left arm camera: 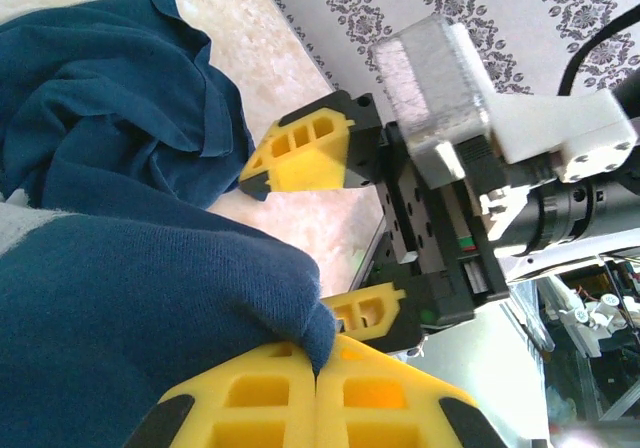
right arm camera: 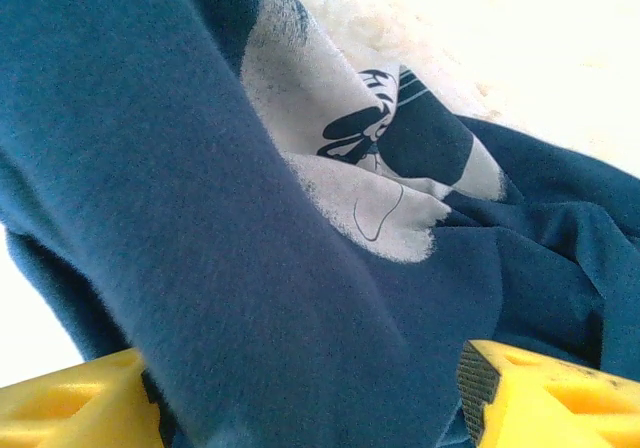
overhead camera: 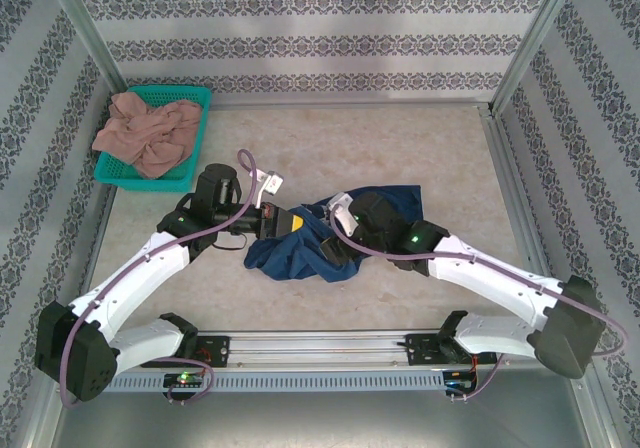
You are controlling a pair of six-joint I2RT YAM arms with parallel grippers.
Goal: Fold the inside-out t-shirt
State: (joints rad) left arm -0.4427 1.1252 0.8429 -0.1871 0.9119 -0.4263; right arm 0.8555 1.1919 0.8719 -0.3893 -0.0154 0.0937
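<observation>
Early stage, no fold made yet. The inside-out t-shirt [overhead camera: 285,258] lies in a crumpled heap on the table [overhead camera: 420,148], well apart from the teal basket [overhead camera: 118,174], nearer the arm bases than the basket and off to its right. The pinkish garment [overhead camera: 150,133] sits in that basket, not involved.

Left gripper [left arm camera: 316,368]: fingers pressed together, pinching a bunched navy edge of the shirt. Right gripper [right arm camera: 300,393]: fingers spread wide with cloth draped between them, so it looks like it is not clamping. It is on the side of the heap away from the basket. The white print [right arm camera: 350,203] shows among the creases.

Left to do, as I judge it: lift and spread the shirt flat, then make all the folds — basically the whole task.
</observation>
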